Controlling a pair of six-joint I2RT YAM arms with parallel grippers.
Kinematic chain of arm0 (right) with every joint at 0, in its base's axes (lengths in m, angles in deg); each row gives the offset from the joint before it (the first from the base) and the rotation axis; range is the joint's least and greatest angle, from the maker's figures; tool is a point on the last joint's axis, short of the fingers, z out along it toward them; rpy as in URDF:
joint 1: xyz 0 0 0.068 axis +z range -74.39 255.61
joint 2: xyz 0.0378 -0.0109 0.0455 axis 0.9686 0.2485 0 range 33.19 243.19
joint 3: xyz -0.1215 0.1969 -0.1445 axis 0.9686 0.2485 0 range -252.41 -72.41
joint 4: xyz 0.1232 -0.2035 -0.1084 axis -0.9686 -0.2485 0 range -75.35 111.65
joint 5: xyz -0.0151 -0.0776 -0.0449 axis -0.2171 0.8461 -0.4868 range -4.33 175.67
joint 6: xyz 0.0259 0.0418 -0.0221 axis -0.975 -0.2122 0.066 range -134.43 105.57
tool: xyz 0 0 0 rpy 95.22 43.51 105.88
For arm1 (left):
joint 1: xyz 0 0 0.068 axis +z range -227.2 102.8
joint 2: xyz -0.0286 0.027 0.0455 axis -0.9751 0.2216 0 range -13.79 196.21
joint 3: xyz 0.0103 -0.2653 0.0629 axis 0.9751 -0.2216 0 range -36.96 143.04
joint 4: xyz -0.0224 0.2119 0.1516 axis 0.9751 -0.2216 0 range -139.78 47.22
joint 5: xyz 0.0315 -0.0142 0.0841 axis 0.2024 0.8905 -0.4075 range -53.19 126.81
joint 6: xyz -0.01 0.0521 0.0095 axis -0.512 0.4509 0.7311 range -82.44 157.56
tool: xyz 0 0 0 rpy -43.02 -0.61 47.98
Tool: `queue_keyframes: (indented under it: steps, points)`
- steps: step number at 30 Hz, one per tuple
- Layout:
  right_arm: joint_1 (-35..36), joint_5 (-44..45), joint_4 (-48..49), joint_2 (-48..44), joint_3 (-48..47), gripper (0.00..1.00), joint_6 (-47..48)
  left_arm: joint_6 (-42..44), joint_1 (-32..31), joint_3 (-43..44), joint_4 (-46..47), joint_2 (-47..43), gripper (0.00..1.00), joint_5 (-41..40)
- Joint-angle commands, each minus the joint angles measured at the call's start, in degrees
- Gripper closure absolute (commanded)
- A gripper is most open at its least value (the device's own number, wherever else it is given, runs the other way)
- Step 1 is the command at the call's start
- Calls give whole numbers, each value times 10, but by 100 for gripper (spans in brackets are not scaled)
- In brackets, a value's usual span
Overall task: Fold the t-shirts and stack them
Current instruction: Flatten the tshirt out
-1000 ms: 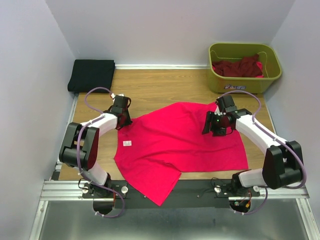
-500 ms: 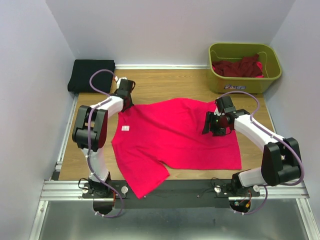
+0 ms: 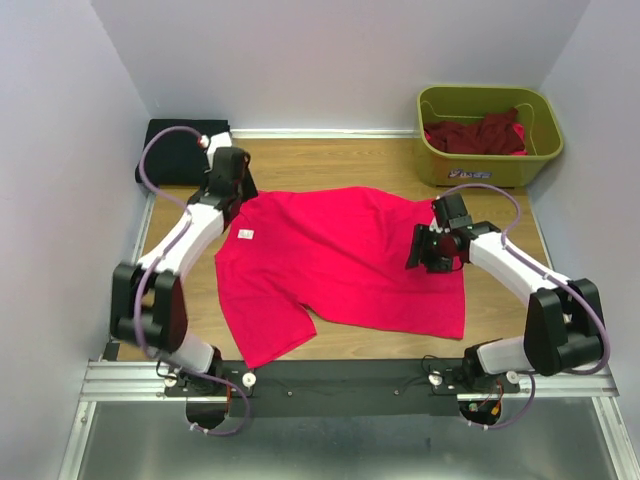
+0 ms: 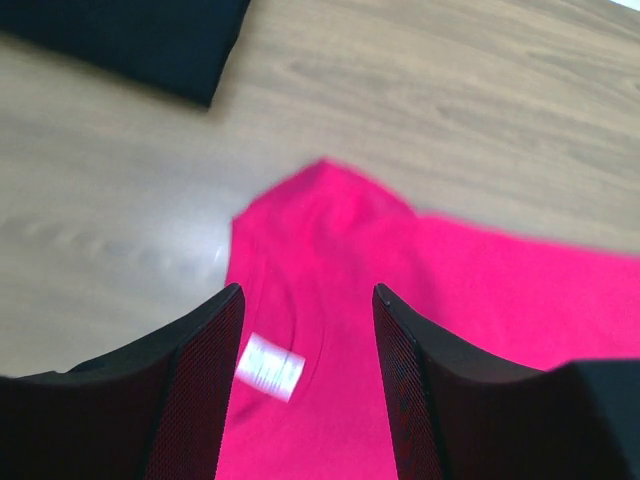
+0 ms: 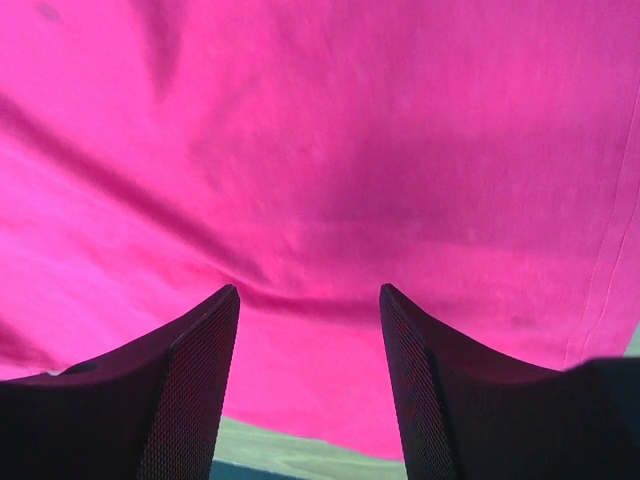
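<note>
A bright pink-red t-shirt (image 3: 340, 265) lies spread out on the wooden table (image 3: 330, 165), one sleeve reaching to the near edge. My left gripper (image 3: 236, 197) hovers open over its far left corner. In the left wrist view the open gripper (image 4: 308, 295) frames the pink cloth (image 4: 470, 300) and a white label (image 4: 270, 367). My right gripper (image 3: 424, 252) is open over the shirt's right part. The right wrist view shows the open gripper (image 5: 308, 292) just above creased pink cloth (image 5: 330, 150). A folded black t-shirt (image 3: 182, 150) lies at the back left.
An olive-green tub (image 3: 540, 125) at the back right holds dark maroon shirts (image 3: 475, 135). The black shirt also shows in the left wrist view (image 4: 130, 35). White walls close in the table on three sides. A metal rail (image 3: 340, 380) runs along the near edge.
My left arm swung toward the back left, and the pink shirt slid that way and spread flatter. My right gripper stayed almost in place.
</note>
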Motion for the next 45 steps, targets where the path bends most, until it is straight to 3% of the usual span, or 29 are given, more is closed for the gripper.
queue_keyframes:
  steps: [1, 4, 7, 15, 24, 32, 37, 45]
  points:
    - [-2, 16, -8, -33, 46, 35, -28, -39, -16, -121, -21, -100, 38, 37]
    - [-2, 41, -10, -33, 61, 37, -45, -68, -33, -204, -28, -173, 38, 73]
    - [-3, 69, -9, -12, 59, 39, -54, -100, -46, -251, -20, -189, 38, 96]
    - [-11, 113, 49, 89, 8, 41, -64, -121, -57, -285, 51, -111, 38, 114]
    - [-67, 139, 101, 226, -89, 39, -65, -85, -52, -176, 67, 42, 39, 91]
    - [-81, 155, 106, 251, -200, 36, -31, -56, -30, -21, 55, 123, 39, 69]
    - [-80, 135, 97, 188, -190, 28, -10, -74, -28, -14, 1, 68, 38, 46]
    - [-81, 69, 18, 14, -68, 19, -14, -116, -39, -159, -134, -142, 38, 53]
